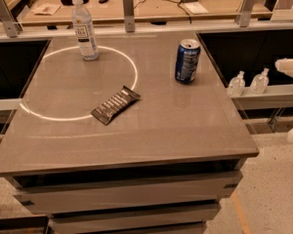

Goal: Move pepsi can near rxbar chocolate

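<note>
The pepsi can (187,61), dark blue with a silver top, stands upright on the right rear part of the grey table (185,130). The rxbar chocolate (115,105), a flat dark wrapper with pale lettering, lies diagonally near the table's middle, on the edge of a bright ring of light. My gripper (284,100) is at the frame's right edge, off the table and well right of the can. Its pale fingers (289,67) are spread apart and hold nothing.
A clear water bottle (85,29) with a white label stands at the rear left inside the light ring. Two small bottles (248,83) sit on a ledge right of the table. A cluttered wooden bench (151,4) runs behind, beyond a rail with metal posts.
</note>
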Tool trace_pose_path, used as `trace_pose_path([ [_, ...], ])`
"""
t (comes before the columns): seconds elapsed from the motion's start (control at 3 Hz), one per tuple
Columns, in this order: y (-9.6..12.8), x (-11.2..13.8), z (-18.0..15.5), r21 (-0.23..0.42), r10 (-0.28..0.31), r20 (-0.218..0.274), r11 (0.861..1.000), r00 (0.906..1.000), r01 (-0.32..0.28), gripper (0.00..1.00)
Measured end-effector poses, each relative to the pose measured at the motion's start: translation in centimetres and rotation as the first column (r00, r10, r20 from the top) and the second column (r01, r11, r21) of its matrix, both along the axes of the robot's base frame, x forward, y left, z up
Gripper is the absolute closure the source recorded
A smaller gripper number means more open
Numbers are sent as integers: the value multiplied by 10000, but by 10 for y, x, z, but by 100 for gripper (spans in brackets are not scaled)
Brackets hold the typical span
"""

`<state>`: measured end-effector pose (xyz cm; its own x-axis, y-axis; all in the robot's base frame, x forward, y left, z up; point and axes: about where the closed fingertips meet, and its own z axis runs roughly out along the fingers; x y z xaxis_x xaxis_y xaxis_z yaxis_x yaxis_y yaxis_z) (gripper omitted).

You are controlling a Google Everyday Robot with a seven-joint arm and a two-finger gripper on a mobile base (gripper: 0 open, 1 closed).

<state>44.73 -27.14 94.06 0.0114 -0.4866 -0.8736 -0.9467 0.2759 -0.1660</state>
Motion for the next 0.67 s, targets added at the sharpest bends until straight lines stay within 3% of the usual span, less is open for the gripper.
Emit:
trace_pose_path([
  [0.33,6,-5,-4,1382,-279,-69,9900,9996,286,0],
  [0.67,15,2,-9,935,-1233,-619,9873,9904,1287,0],
])
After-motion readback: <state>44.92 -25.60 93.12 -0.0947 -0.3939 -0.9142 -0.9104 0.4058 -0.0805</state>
